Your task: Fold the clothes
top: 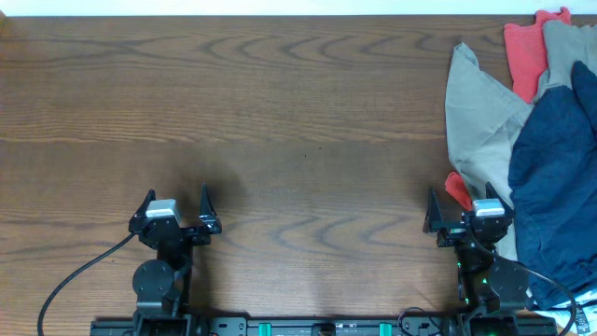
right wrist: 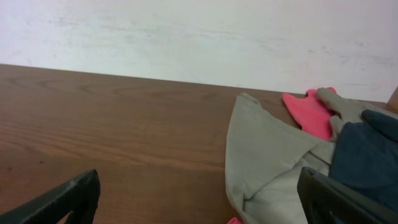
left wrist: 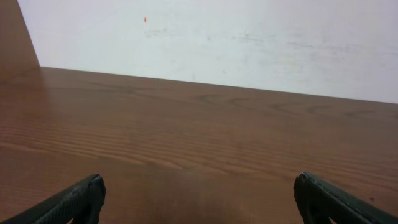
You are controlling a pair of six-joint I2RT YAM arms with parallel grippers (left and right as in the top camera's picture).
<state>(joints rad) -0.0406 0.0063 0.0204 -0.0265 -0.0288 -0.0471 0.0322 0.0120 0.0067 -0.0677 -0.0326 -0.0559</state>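
Observation:
The dark navy shorts (top: 558,177) lie crumpled at the table's right edge, partly on top of a khaki-beige garment (top: 478,112). They also show at the right of the right wrist view (right wrist: 367,155). My right gripper (top: 464,207) is open and empty, just left of the pile, near the front edge. In the right wrist view (right wrist: 199,196) its right finger is over the khaki cloth (right wrist: 267,162). My left gripper (top: 175,201) is open and empty over bare wood at the front left; it also shows in the left wrist view (left wrist: 199,199).
A red-orange cloth (top: 525,51) lies at the back right under the khaki garment, with a red bit (top: 457,189) by my right gripper. It shows in the right wrist view (right wrist: 311,115). A white wall (left wrist: 217,43) stands behind the wooden table (top: 280,121).

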